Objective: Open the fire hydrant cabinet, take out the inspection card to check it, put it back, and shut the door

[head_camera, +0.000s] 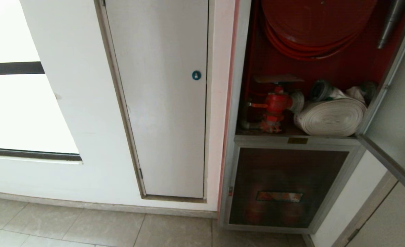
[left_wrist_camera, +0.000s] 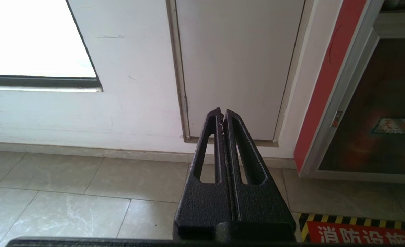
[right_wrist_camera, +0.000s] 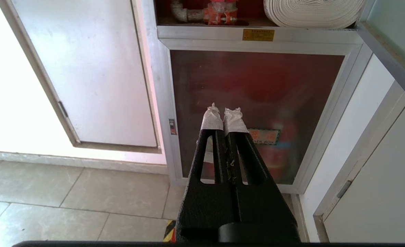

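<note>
Right gripper (right_wrist_camera: 224, 115), black with white-taped fingertips, sits closest to its wrist camera: jaws pressed together, nothing between them, hanging low in front of the shorter dark glass panel (right_wrist_camera: 257, 103) with the orange label. Left gripper (left_wrist_camera: 222, 115), plain black, also closed and empty, hangs over the grey floor tiles (left_wrist_camera: 68, 192) facing the plain white panel (head_camera: 161, 103) with a small blue round lock (head_camera: 196, 75). Tall silver-framed, red-lined fire hydrant cabinet (head_camera: 236, 103) stands open: red hose reel (head_camera: 312, 27) up top, red valve (head_camera: 274, 106) beside the white rolled hose (head_camera: 329, 116) on the shelf. Silver-framed glass door (head_camera: 394, 103) is swung out to the right (seen mostly edge-on). Inspection card: can't make it out, possibly hidden inside.
</note>
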Controlling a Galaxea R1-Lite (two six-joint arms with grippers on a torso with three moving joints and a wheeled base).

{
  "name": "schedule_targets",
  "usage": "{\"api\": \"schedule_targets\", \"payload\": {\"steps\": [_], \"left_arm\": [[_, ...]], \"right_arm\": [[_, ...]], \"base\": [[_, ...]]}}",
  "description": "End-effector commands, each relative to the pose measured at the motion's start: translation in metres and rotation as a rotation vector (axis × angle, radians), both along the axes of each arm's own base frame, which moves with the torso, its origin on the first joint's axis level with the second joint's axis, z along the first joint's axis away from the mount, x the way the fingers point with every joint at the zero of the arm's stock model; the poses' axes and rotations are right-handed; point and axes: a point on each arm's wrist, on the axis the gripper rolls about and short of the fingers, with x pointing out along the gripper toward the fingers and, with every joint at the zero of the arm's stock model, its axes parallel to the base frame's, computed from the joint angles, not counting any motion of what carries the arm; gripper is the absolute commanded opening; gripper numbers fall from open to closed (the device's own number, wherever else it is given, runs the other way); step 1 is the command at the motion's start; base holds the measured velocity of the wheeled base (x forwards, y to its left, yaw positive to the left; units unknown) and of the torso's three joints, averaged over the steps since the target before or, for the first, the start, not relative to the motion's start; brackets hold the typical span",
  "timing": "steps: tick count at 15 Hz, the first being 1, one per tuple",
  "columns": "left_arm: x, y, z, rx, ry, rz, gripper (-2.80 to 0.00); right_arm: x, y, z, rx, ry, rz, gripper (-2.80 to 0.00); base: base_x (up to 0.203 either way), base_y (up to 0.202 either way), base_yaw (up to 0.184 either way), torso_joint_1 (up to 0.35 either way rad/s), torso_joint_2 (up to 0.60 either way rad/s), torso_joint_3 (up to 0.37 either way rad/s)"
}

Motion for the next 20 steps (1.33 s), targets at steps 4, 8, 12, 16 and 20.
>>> {"api": "schedule_targets", "payload": {"steps": [4,8,12,16,20], "left_arm": [[0.0000,0.0000,0.0000,0.000,0.000,0.000,-2.80],[0.0001,0.0000,0.0000,0.000,0.001,0.000,-2.80],[0.0001,0.0000,0.0000,0.000,0.001,0.000,-2.80],[0.0001,0.0000,0.0000,0.001,0.001,0.000,-2.80],[0.0000,0.0000,0.0000,0.002,0.000,-0.001,-2.80]], "right_arm": [[0.0005,0.0000,-0.0012,-0.001,0.006,0.000,-2.80],[0.0005,0.0000,-0.0012,-0.001,0.006,0.000,-2.80],[0.0005,0.0000,-0.0012,0.000,0.006,0.000,-2.80],[0.0005,0.0000,-0.0012,-0.001,0.006,0.000,-2.80],[0.0005,0.0000,-0.0012,-0.001,0.006,0.000,-2.80]], "base": [[0.000,0.000,0.000,0.000,0.00,0.000],[0.000,0.000,0.000,0.000,0.00,0.000],[0.000,0.000,0.000,0.000,0.00,0.000],[0.000,0.000,0.000,0.000,0.00,0.000],[0.000,0.000,0.000,0.000,0.00,0.000]]}}
